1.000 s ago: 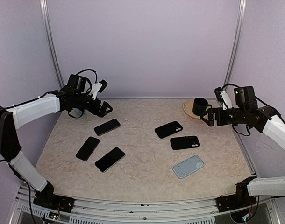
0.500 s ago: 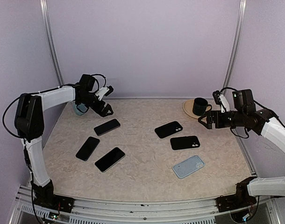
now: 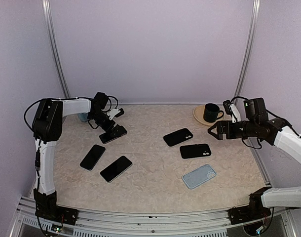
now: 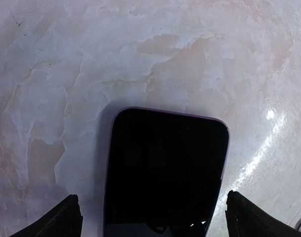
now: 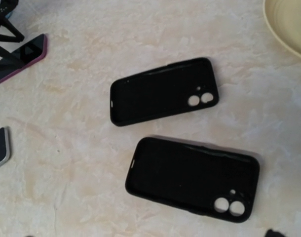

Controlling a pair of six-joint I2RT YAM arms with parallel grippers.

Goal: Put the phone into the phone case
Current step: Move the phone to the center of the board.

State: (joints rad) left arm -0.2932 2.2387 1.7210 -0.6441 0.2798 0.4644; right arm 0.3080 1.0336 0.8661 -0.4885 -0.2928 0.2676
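Three dark phones lie on the left of the table: one with a purple edge, one further forward and one nearest the middle. My left gripper is open and low over the purple-edged phone, its fingertips on either side of it. Two black cases and a light blue case lie on the right. My right gripper is open and empty, hovering right of the black cases.
A dark mug stands on a cream plate at the back right, just behind my right gripper. The plate's rim shows in the right wrist view. A bluish object sits at the back left.
My left gripper has swung from the back left corner down onto the purple-edged phone. My right gripper has moved a little left and forward, away from the mug.
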